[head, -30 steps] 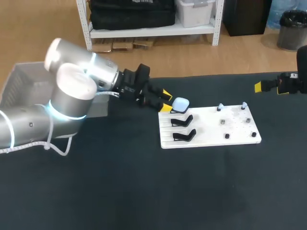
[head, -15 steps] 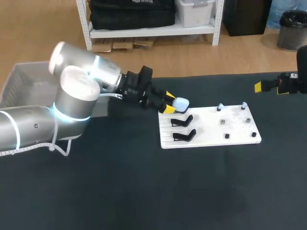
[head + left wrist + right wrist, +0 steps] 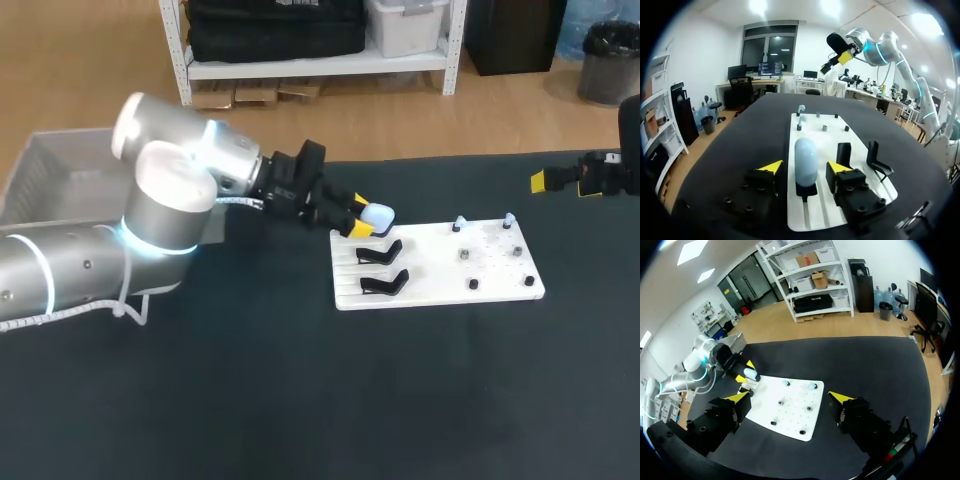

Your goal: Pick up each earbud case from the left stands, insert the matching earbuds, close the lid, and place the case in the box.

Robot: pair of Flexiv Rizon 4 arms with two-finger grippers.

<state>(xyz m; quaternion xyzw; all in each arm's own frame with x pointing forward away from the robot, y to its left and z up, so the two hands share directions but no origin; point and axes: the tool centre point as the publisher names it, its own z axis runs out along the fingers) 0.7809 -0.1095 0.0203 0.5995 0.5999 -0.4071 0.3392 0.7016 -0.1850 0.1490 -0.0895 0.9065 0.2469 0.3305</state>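
Fingers [image 3: 771,168] of the left gripper [image 3: 805,169] spread astride the earbud case [image 3: 806,156] at twelve o'clock; centre, then squeeze evenly.

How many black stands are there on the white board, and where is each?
3 stands. One carries the pale blue case, between the fingers of the left gripper. An empty one is next to it, another next to that, all along the board's left side.

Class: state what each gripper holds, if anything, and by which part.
Nothing is held. The left gripper's open fingers flank the pale blue oval earbud case on its black stand without touching it; the right gripper is open and empty.
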